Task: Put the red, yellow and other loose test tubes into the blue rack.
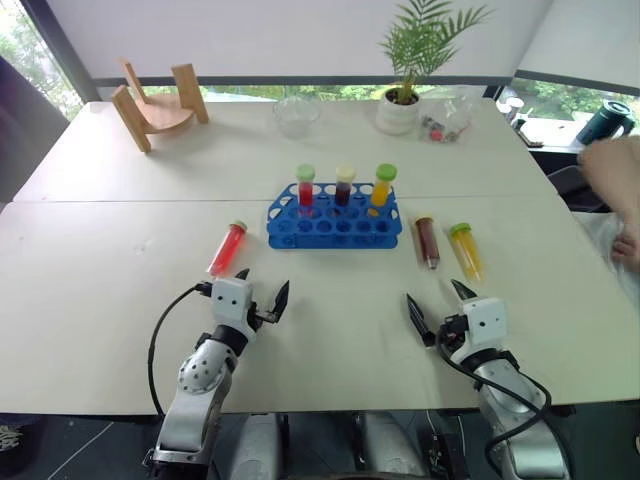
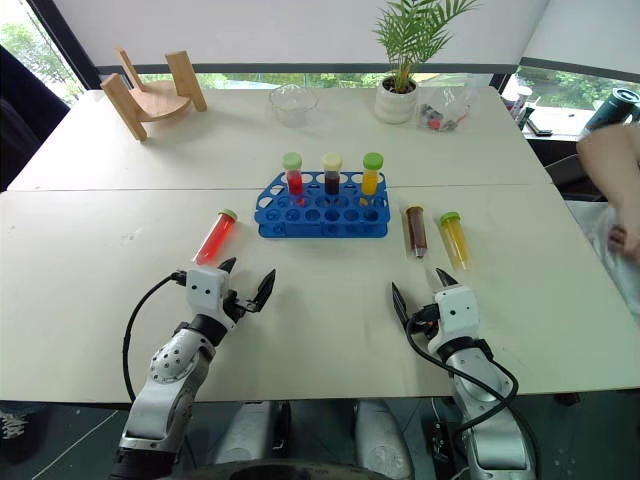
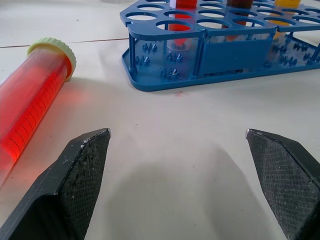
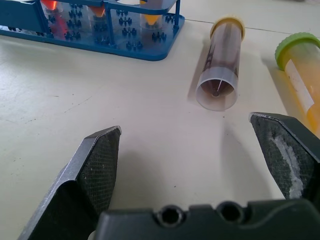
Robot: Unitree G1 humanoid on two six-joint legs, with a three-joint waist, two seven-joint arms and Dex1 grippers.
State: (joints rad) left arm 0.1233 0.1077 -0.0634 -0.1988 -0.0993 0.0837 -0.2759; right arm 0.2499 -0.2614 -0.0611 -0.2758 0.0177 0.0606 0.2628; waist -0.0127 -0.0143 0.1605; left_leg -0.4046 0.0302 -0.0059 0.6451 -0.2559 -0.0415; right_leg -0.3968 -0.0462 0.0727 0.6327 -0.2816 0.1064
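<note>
At the right edge of the head views a person's arm (image 1: 612,170) is cut off by the frame, and a dark green jug (image 1: 607,122) beside it shows only in part. In the left wrist view the red tube (image 3: 31,107) runs off the frame's left edge, so its base is unseen; in the right wrist view the yellow tube (image 4: 300,65) is likewise cut at the right. What the clear bag (image 1: 447,125) beside the plant (image 1: 405,60) holds is too small to make out.

The blue rack (image 1: 335,222) stands at centre frame with three capped tubes upright in its back row. The red tube lies left of it, the maroon tube (image 1: 427,241) and yellow tube to its right, all flat on the table (image 1: 120,260).

The left gripper (image 1: 262,296) and right gripper (image 1: 437,305) sit low in frame, fingers wide apart and empty.

The table is pale, with a seam across it. A wooden stand (image 1: 155,105) and a glass bowl (image 1: 296,113) sit at its far side, before windows with greenery.
</note>
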